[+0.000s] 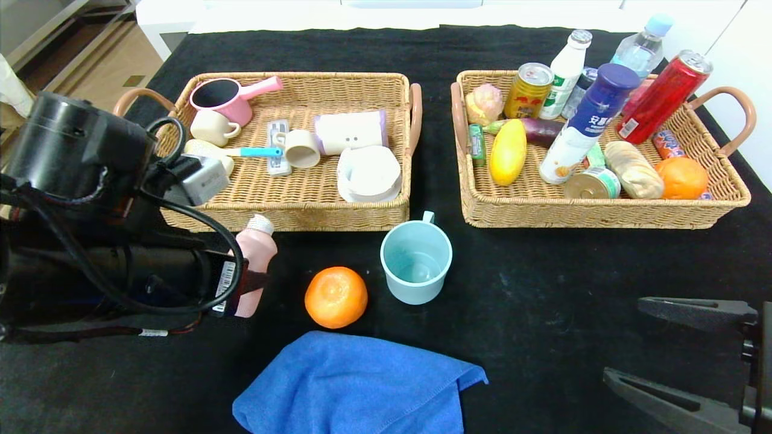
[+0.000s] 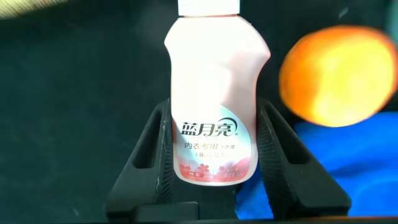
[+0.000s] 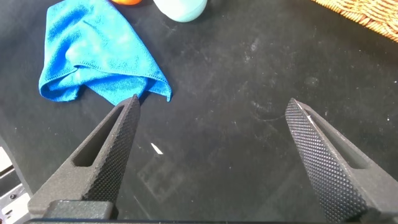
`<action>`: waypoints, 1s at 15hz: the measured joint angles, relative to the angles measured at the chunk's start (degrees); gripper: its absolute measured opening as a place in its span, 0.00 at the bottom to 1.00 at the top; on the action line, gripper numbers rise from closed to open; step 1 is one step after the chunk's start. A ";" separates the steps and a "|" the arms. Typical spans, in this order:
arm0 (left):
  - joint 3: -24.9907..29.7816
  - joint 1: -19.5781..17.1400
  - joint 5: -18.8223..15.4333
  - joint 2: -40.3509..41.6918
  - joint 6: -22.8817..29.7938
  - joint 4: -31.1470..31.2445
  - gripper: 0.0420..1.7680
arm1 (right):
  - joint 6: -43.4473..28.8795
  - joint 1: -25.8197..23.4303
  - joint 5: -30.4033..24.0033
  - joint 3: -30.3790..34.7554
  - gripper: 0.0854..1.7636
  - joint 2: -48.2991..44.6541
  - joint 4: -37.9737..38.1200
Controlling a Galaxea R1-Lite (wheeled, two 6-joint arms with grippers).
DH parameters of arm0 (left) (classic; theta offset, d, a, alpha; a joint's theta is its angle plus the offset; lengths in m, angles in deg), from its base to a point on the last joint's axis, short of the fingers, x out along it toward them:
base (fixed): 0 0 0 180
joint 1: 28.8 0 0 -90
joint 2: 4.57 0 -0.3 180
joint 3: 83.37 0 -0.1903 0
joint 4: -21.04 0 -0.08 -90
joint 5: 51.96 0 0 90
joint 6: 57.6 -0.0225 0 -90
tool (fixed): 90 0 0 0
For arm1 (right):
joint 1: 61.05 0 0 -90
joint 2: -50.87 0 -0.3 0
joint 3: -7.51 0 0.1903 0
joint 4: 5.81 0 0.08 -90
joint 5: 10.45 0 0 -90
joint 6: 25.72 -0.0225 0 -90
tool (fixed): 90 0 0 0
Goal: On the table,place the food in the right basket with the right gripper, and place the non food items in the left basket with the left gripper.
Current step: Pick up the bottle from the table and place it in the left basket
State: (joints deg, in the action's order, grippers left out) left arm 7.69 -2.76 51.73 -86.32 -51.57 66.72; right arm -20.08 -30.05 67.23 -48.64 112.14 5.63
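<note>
My left gripper is shut on the small pink bottle with a white cap and holds it roughly level just in front of the left basket. In the left wrist view both jaws press the bottle's sides at my left gripper. The orange fruit, the teal mug and the blue towel lie on the black table. The white-and-blue bottle lies in the right basket. My right gripper is open and empty at the front right, over bare cloth.
The left basket holds a pink saucepan, cups and white dishes. The right basket holds a red can, bottles, tins, a second orange and vegetables. The right wrist view shows the towel and mug beyond my open right gripper.
</note>
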 joint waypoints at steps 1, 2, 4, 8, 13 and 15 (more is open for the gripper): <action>-0.82 0.00 -0.07 0.63 -0.41 -0.09 0.46 | 0.02 0.00 0.02 0.00 0.97 0.02 -0.01; -1.84 0.00 -0.11 1.05 -0.56 -0.16 0.46 | 0.02 0.00 0.02 0.00 0.97 0.00 -0.01; -4.44 -0.02 -0.18 1.38 -0.59 -0.50 0.46 | 0.02 0.00 0.02 0.00 0.97 -0.06 -0.01; -9.20 -0.79 0.09 0.16 -0.56 -4.05 0.46 | 0.00 0.00 0.02 -0.06 0.97 -0.30 -0.04; -13.89 -4.00 0.87 -4.50 -0.45 -11.80 0.46 | 0.00 0.00 0.02 -0.09 0.97 -0.94 -0.01; -15.10 -6.19 1.29 -6.81 -0.48 -15.68 0.46 | -0.06 0.00 0.02 -0.17 0.97 -1.27 -0.01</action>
State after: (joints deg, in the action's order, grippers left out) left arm -7.42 -8.95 53.02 -93.13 -52.04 51.05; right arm -20.14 -30.05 67.26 -48.82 110.87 5.62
